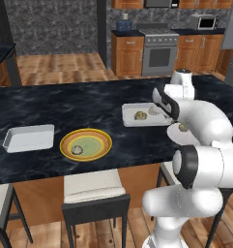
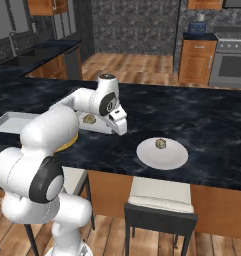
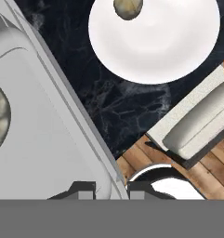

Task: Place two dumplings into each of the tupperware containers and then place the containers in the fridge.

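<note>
Tray [image 3: 48, 121] rim (diagonal) between fingertips [image 3: 85, 189]

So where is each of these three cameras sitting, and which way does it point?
Left base view: behind the arm on its left, looking forward and down over the dark marbled counter; the white arm rises at lower right.
Right base view: behind on its right, same counter; the arm rises at lower left.
Hand view: on the hand, looking along the gripper at the shallow white rectangular tray; two dark tips at the bottom.
Shared: all three show the round white plate carrying a wrinkled beige dumpling.
</note>
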{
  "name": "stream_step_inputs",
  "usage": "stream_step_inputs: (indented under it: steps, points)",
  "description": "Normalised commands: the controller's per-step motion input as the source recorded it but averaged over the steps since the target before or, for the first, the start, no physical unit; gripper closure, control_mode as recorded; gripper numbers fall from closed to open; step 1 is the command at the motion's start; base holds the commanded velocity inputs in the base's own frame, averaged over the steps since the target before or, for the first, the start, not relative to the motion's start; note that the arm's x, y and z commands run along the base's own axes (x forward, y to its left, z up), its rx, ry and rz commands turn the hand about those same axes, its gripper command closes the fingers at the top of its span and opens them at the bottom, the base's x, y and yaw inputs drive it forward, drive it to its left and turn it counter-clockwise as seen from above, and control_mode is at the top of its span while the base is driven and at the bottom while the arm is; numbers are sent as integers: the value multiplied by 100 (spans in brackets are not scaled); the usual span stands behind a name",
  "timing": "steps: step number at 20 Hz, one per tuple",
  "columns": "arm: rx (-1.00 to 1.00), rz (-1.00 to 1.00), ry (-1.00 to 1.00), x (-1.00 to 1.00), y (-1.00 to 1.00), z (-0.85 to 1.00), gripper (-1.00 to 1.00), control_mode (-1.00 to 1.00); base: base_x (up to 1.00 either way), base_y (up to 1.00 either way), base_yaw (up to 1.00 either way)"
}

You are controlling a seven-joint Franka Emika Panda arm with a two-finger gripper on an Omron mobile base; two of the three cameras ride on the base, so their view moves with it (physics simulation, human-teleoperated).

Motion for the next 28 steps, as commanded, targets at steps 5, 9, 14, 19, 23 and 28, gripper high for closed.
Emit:
stream_step_inputs:
  steps: [5, 9, 14, 19, 23, 28]
  points:
    - [-1, -22, 1, -57, 23, 30, 100, -100, 0, 0, 0]
    - [0, -35, 0, -53, 23, 16, 100, -100, 0, 0, 0]
    - [0, -40, 0, -54, 30, 9, 100, -100, 0, 0, 0]
    - [0, -36, 0, -53, 18, 21, 100, -100, 0, 0, 0]
    - [0, -27, 0, -68, 10, 39, 100, -100, 0, 0, 0]
    - [0, -14, 0, -49, 40, 37, 100, -100, 0, 0, 0]
